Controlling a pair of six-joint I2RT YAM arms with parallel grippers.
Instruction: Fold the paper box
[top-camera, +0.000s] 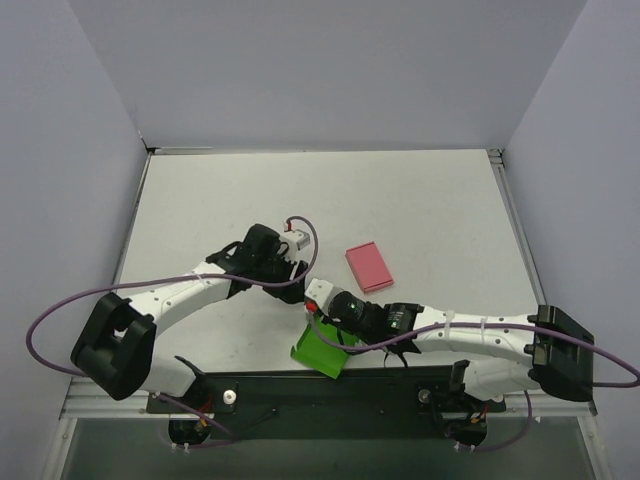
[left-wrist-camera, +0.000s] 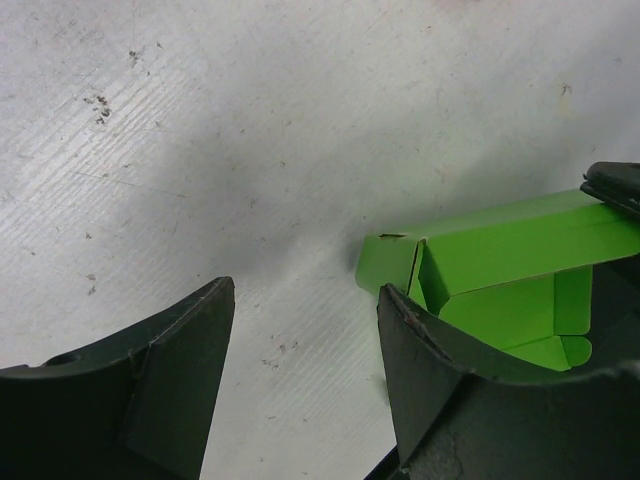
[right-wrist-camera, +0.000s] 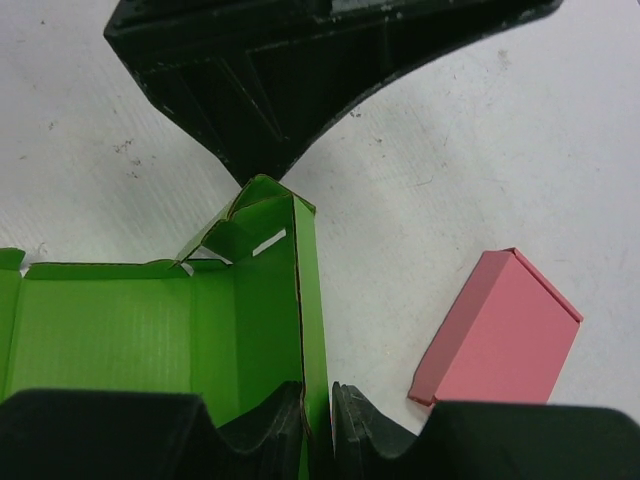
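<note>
Pinching one upright wall of the half-formed paper box (right-wrist-camera: 110, 330) at the near edge of the tabletop (top-camera: 400, 200), the right claw (right-wrist-camera: 318, 400) is gripping nearly shut while the left claw (left-wrist-camera: 305, 295) is hovering wide open and empty beside it, end flaps apparently untucked.

White table (top-camera: 420, 200), surface scuffed and speckled. Flat pink box (top-camera: 369, 267) lies right of centre. Green paper box (top-camera: 322, 352) at near edge.
</note>
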